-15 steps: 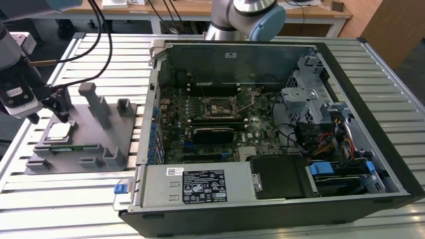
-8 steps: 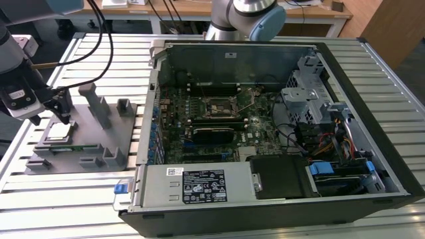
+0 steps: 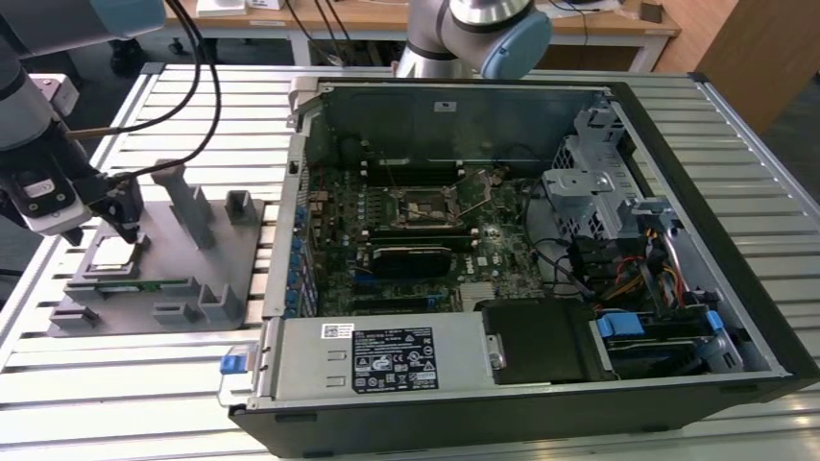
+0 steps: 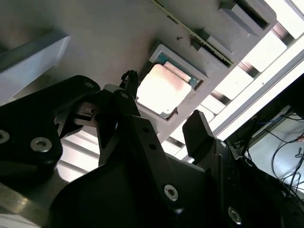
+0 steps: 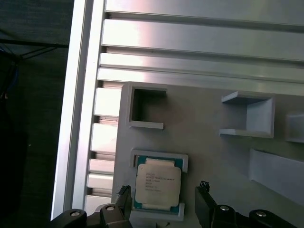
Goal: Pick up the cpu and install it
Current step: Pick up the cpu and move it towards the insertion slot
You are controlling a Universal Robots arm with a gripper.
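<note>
Black end effector (image 5: 164,190) is hovering open over the small square silver-lidded cpu (image 5: 158,186).
The cpu is lying in a pocket of the grey plastic fixture (image 5: 204,123) on the slatted metal counter (image 3: 192,96).

Exterior view high over table (image 3: 115,384); both wrist views near cpu (image 5: 157,186) (image 4: 164,90).
</note>
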